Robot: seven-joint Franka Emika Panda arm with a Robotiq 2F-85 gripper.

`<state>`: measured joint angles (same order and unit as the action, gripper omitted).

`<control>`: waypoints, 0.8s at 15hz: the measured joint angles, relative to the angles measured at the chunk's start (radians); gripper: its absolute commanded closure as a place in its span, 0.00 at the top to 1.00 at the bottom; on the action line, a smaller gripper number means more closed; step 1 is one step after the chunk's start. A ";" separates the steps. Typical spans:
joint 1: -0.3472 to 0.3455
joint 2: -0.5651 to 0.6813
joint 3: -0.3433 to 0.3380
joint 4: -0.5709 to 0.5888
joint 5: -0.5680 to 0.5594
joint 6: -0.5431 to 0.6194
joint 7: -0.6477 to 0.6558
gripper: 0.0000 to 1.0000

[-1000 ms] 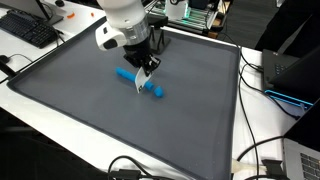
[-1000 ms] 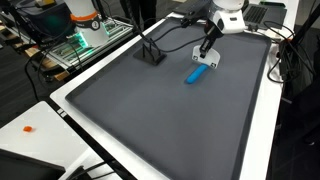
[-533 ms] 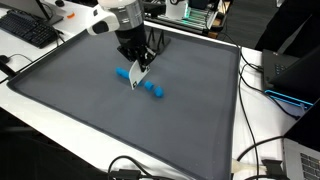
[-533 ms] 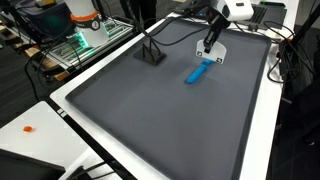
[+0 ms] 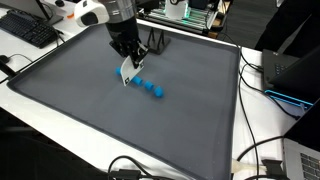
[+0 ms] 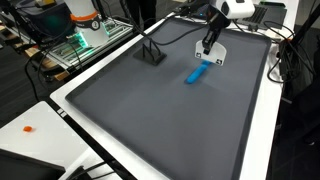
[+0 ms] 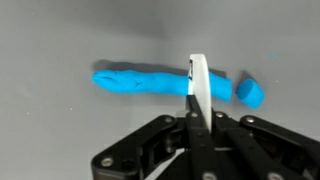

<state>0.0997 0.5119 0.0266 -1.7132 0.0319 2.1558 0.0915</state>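
Observation:
My gripper (image 7: 198,112) is shut on a thin white blade (image 7: 198,78) that stands upright between the fingers. The blade hangs just above a blue clay roll (image 7: 140,82) lying on the dark grey mat (image 7: 60,40). A small cut-off blue piece (image 7: 250,93) lies just past one end of the roll. In both exterior views the gripper (image 5: 130,60) (image 6: 210,44) hovers with the blade (image 5: 126,74) (image 6: 216,57) over the blue roll (image 5: 150,88) (image 6: 197,73).
The grey mat (image 5: 80,110) sits in a white-edged table frame (image 6: 70,115). A black stand (image 6: 150,52) is at the mat's back edge. A keyboard (image 5: 28,30), cables (image 5: 262,150) and a small orange item (image 6: 28,128) lie outside the mat.
The gripper has moved with the blade along the roll toward its far end and risen a little. The blue roll lies where it was.

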 measured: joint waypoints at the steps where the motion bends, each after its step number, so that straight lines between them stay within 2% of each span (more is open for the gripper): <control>1: -0.002 0.000 -0.003 -0.002 -0.005 0.000 -0.001 0.01; 12: -0.013 0.011 -0.008 -0.021 -0.025 0.000 -0.018 0.01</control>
<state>0.0863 0.5225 0.0186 -1.7344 0.0067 2.1558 0.0734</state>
